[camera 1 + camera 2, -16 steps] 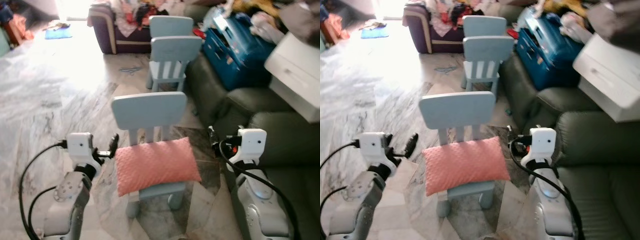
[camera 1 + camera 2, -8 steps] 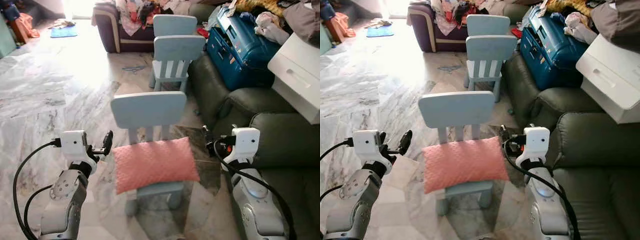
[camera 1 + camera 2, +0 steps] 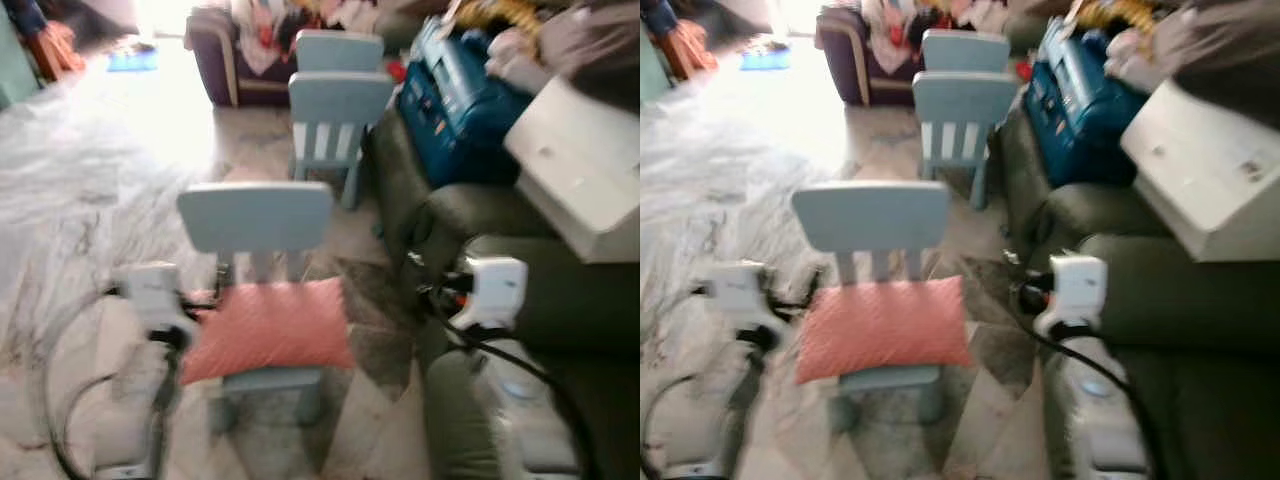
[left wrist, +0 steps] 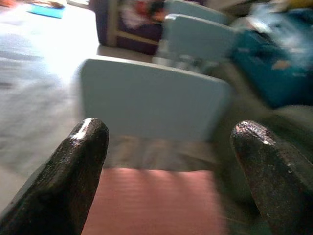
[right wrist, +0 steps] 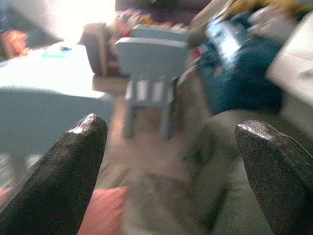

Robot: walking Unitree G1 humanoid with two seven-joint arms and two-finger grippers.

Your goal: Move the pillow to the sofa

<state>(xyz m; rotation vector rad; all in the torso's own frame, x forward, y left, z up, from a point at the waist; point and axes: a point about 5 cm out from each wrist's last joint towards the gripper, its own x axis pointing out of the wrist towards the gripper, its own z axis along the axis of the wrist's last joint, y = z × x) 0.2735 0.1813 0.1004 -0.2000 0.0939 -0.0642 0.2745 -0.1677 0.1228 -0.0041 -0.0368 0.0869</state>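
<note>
A pink pillow point(image 3: 268, 330) lies flat on the seat of a small light-blue chair point(image 3: 255, 215) in front of me. The head views are blurred. My left gripper point(image 3: 203, 300) is at the pillow's left edge; in the left wrist view its fingers point(image 4: 80, 161) stand wide apart, open, with the pillow point(image 4: 156, 200) and the chair back point(image 4: 151, 100) between and beyond them. My right gripper point(image 3: 422, 278) hovers right of the chair, beside the arm of the dark green sofa point(image 3: 565, 290), open and holding nothing point(image 5: 171, 125).
Two more light-blue chairs point(image 3: 335, 95) stand behind the first. A blue suitcase point(image 3: 460, 100) and a white drawer box point(image 3: 580, 165) rest on the sofa's far part. A purple sofa piled with clothes point(image 3: 225, 50) is at the back. Marble floor point(image 3: 90, 190) lies open to the left.
The whole picture has shifted left and blurred, so the camera is moving. The left gripper now sits closer to the pillow's left edge. Both grippers stay open.
</note>
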